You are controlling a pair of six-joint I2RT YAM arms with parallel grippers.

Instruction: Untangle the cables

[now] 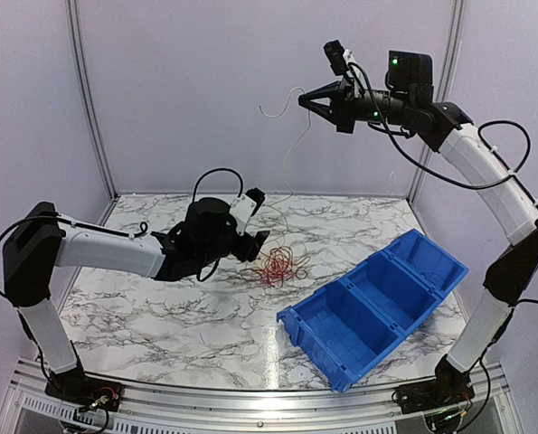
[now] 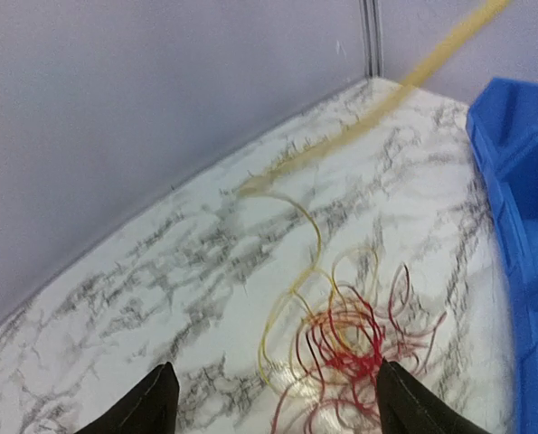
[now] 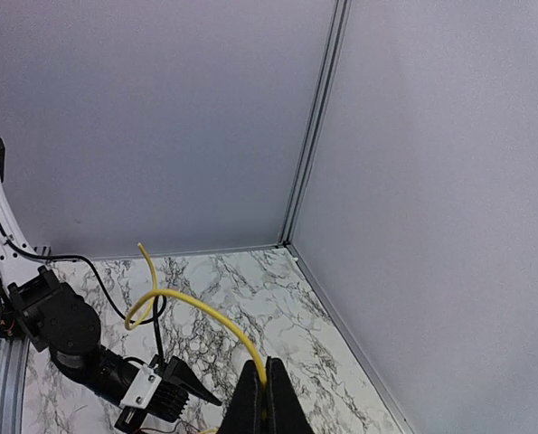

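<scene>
Enclosure: the scene is closed in by plain pale walls [image 1: 250, 90], joined at metal corner posts.
Worktop: a white, grey-veined marble-patterned worktop [image 1: 151, 307] is spread across the floor of the enclosure.
Right arm: the right arm [image 1: 499, 190] is stretched tall from its base and bent over toward the back wall, so that its wrist is held high above the worktop.
Left arm: the left arm [image 1: 106, 251] is folded low and reached toward the middle of the worktop.
Bin: a blue plastic bin [image 1: 309, 344], divided into compartments, is set slantwise on the right half of the worktop, near the tangle of cables [image 1: 276, 265] but apart from it.
Left jaws: spread wide, with nothing gripped. The fingertips [image 2: 160, 402] are held well above the worktop, and the tangle is framed just ahead of them in the wrist view.
Right jaws: pressed shut on a yellow cable [image 3: 192, 303]. The fingers [image 3: 246, 411] are seen closed together, with the strand emerging from between them.
Tangle: the cables, mostly red with some orange-yellow loops, are heaped in a loose knot on the worktop, between the left jaws and the bin.
Yellow cable: one thin strand is drawn upward from the tangle to the right jaws. Its free end is curled beyond the grip. In the left wrist view its upper stretch is blurred.
</scene>
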